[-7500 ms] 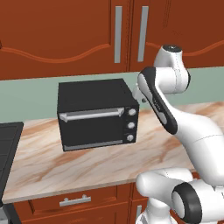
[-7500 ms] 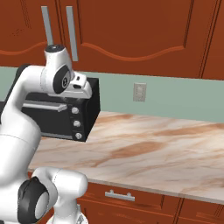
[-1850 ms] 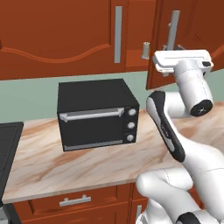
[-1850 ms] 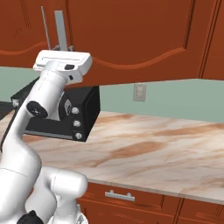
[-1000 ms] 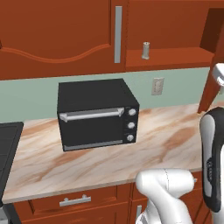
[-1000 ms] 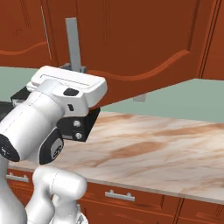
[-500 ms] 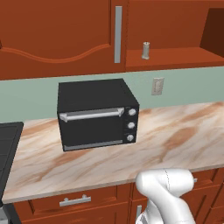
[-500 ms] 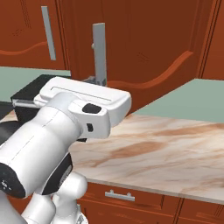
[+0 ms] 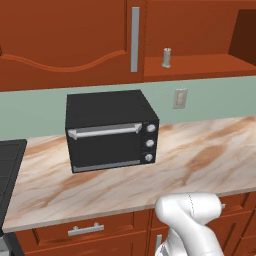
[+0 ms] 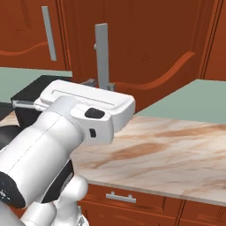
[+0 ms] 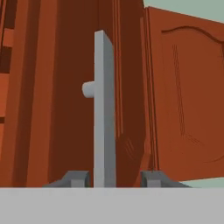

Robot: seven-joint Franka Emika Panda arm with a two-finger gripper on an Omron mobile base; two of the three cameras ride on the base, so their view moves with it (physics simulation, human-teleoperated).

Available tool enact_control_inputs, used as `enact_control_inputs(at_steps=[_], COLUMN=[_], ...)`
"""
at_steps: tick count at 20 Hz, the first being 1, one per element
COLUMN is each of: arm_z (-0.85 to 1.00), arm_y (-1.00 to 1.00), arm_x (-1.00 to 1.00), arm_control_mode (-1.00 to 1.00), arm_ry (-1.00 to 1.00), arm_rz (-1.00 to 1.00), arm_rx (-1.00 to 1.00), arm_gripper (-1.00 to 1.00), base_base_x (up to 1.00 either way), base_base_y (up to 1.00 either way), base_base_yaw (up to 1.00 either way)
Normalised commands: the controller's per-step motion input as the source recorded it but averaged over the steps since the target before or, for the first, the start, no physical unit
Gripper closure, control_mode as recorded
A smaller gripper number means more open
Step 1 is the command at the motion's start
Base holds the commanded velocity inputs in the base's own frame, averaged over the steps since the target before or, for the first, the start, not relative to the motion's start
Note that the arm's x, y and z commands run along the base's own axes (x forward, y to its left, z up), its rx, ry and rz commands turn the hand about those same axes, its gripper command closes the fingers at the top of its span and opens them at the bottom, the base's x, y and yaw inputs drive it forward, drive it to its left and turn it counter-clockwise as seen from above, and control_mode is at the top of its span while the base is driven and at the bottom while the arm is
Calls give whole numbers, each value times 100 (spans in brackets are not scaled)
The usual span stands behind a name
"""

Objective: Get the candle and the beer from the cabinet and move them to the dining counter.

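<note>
Cabinet (image 9: 70, 45) door swung open; tool (image 11: 113, 178) straddles its handle (image 11: 104, 109) loosely, should release cleanly before reaching the candle (image 9: 166, 57).

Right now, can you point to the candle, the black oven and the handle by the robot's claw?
candle (image 9: 166, 57), left base view, middle of its body.
black oven (image 9: 111, 131), left base view, front door.
handle (image 11: 104, 109), hand view, middle of the grey bar.

no readable text, no labels, no brand marks, no numbers — nothing legible on any surface
</note>
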Motion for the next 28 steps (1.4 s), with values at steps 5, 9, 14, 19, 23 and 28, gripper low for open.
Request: enact_control_inputs(at_steps=[5,9,14,19,23,28], arm_z=[0,0,2,10,9,0], arm_y=[7,50,98,99,66,10], arm_x=[-89,-83,-21,17,51,72], arm_control_mode=[-100,-100,-100,-100,-100,-100], arm_ry=[0,0,0,0,0,0], arm_rz=[-4,-2,-8,-26,-34,-39], arm_rx=[0,0,-1,-1,0,6], arm_gripper=[-100,-100,-100,-100,-100,-100], base_base_x=[0,0,0,0,0,0], base_base_y=[0,0,0,0,0,0], base_base_yaw=[0,0,0,0,0,0])
